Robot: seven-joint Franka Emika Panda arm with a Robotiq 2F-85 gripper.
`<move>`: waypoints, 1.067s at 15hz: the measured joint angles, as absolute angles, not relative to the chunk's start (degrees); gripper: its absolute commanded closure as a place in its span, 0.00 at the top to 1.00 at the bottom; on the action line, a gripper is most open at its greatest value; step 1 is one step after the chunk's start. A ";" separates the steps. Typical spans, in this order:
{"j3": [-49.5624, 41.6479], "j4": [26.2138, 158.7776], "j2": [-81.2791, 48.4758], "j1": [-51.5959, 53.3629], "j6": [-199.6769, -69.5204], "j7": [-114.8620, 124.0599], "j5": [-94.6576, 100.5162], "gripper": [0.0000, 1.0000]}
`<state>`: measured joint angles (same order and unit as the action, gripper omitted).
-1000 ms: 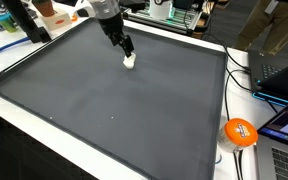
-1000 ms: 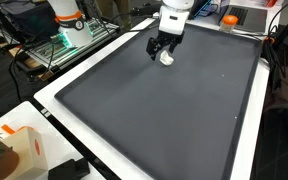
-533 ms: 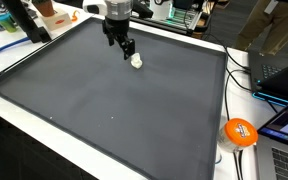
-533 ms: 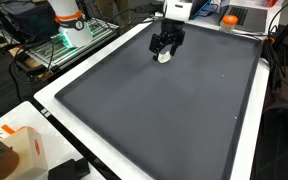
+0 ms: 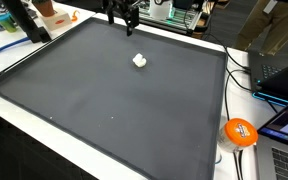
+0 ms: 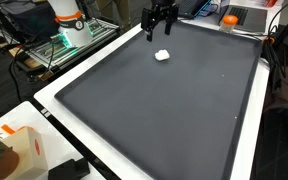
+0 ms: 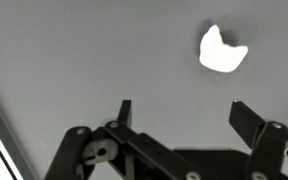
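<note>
The black two-fingered Robotiq gripper [image 5: 124,20] hangs above the far end of the wide dark grey mat [image 5: 104,105], its jaws spread wide with nothing between them. That spread is plain in the wrist view, where the two fingertips [image 7: 246,118] stand well apart over bare mat. The small white irregular lump [image 5: 139,60] lies on the mat below the claw and apart from it. It sits near the far edge in both exterior views [image 6: 162,55]. In the wrist view the lump [image 7: 222,50] sits beyond the fingertips, off-centre toward the right-hand finger. It looks roughly round, with no clear long axis.
</note>
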<state>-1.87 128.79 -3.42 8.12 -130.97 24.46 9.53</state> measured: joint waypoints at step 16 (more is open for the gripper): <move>8.57 122.42 -0.61 8.51 -110.96 20.44 5.18 1.00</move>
